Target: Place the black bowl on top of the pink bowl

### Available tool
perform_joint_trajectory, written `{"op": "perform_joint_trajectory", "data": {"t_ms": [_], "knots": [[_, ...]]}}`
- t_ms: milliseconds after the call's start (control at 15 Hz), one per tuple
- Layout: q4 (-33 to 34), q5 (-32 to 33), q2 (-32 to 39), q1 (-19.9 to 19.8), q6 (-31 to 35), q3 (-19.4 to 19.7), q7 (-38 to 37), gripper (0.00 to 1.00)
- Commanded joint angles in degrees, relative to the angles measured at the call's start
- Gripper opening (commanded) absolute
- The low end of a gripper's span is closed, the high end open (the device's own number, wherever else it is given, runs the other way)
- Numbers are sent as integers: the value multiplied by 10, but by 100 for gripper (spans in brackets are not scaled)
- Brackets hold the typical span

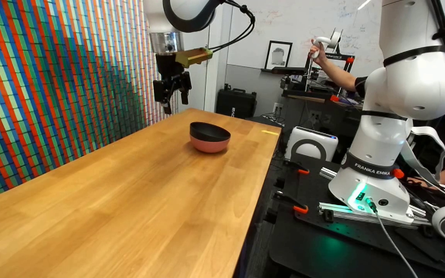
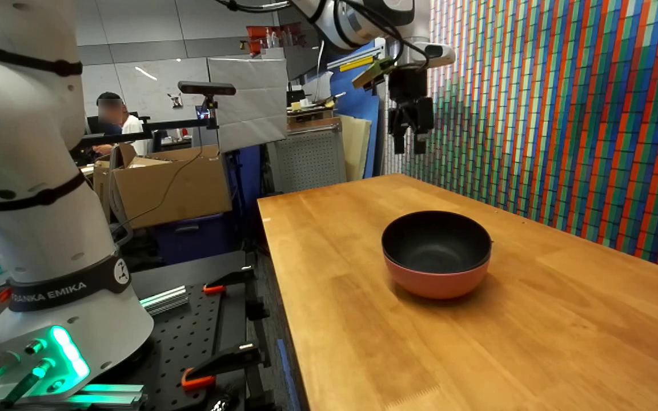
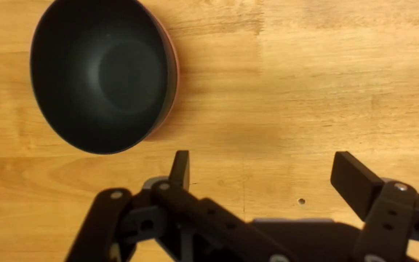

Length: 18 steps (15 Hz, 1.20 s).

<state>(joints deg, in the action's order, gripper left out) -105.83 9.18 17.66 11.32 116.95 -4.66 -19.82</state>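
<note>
The black bowl (image 1: 209, 132) sits on top of the pink bowl (image 1: 209, 146) on the wooden table, nested in it and slightly tilted. In an exterior view the black bowl (image 2: 436, 242) covers the inside of the pink bowl (image 2: 437, 283). In the wrist view the black bowl (image 3: 100, 76) is at upper left, with only a thin pink edge showing at its right. My gripper (image 3: 260, 160) is open and empty, its fingers wide apart. In both exterior views the gripper (image 1: 176, 105) (image 2: 409, 145) hangs above the table, apart from the bowls.
The wooden table (image 1: 137, 193) runs along a multicoloured tiled wall (image 1: 52, 77). A strip of yellow tape (image 1: 270, 132) lies near its edge. The robot base (image 1: 369, 193) stands beside the table on a black clamped platform. A person's hand (image 1: 317, 52) holds a white controller behind the arm.
</note>
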Motion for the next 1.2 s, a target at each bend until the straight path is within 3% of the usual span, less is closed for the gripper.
{"op": "perform_joint_trajectory", "data": {"t_ms": [0,533,600,1133], "knots": [[50,-20,18,-19,-38,4,49,100],[97,-30,20,-26,-54,5,59,100],[70,-17,12,-22,-32,7,46,100],[75,-17,13,-22,-35,7,46,100]]}}
